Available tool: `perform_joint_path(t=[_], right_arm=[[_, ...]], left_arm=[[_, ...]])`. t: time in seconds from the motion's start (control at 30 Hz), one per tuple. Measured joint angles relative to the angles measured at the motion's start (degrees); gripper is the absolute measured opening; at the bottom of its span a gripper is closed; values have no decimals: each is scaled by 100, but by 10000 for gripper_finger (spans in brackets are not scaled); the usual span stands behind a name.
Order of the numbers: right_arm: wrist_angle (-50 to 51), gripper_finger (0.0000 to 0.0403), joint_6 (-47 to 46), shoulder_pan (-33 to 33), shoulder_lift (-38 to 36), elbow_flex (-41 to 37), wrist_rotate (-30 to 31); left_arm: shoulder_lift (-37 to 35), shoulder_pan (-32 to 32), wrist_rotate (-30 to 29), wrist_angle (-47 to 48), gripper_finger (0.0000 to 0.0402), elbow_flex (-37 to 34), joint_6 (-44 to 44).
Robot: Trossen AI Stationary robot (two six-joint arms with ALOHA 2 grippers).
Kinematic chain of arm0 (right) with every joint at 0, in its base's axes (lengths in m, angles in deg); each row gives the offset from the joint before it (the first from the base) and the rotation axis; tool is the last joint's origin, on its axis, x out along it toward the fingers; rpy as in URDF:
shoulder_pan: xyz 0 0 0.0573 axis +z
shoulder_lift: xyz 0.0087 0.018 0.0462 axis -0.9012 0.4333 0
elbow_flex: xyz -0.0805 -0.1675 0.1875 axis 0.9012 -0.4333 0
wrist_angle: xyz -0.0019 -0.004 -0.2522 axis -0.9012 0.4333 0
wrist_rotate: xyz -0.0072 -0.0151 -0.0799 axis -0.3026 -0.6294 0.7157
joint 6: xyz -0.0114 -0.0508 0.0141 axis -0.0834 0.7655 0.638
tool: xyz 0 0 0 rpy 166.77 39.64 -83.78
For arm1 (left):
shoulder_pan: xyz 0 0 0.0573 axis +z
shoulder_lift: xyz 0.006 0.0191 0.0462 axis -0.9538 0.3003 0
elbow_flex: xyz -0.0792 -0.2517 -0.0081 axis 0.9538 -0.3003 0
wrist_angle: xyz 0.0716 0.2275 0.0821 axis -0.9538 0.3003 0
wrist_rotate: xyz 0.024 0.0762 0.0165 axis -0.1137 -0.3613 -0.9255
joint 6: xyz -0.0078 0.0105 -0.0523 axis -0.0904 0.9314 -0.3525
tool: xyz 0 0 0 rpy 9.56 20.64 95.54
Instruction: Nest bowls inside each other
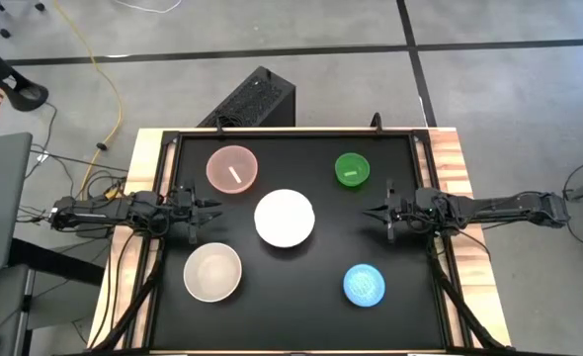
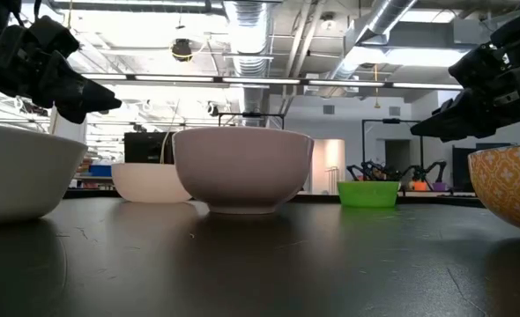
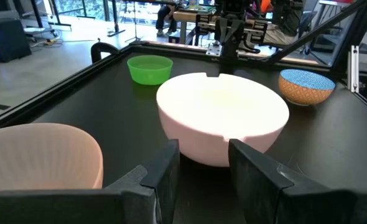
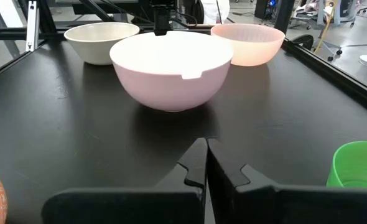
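Observation:
Five bowls stand upright on their bases on the black table top. The white bowl [image 1: 285,219] is in the middle, the pink bowl [image 1: 232,168] at the far left, and the green bowl [image 1: 352,169] at the far right. The beige bowl [image 1: 212,272] is near left. The blue bowl [image 1: 364,285], orange-patterned outside [image 3: 306,87], is near right. My left gripper [image 1: 215,210] [image 3: 203,149] hovers open at the left of the white bowl [image 3: 222,118] and points level at it. My right gripper [image 1: 370,211] [image 4: 206,144] hovers shut at the bowl's right.
A raised black frame [image 1: 425,198] borders the table top on all sides. Bare table lies between the bowls. Beyond the far edge stand a black box [image 1: 257,99] and a yellow cable [image 1: 104,89] on the floor.

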Motion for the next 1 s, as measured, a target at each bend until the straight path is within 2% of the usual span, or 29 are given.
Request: perform_joint_path(t=[0.73, 0.87, 1.0], right_arm=[[-91, 32, 184, -2, 2, -1, 0], [-593, 32, 150, -2, 2, 0, 0], [-1599, 32, -77, -2, 2, -2, 1]], left_arm=[[0, 2, 2, 0, 128, 0, -2], [0, 2, 2, 0, 128, 1, -1], [0, 2, 2, 0, 128, 0, 0]])
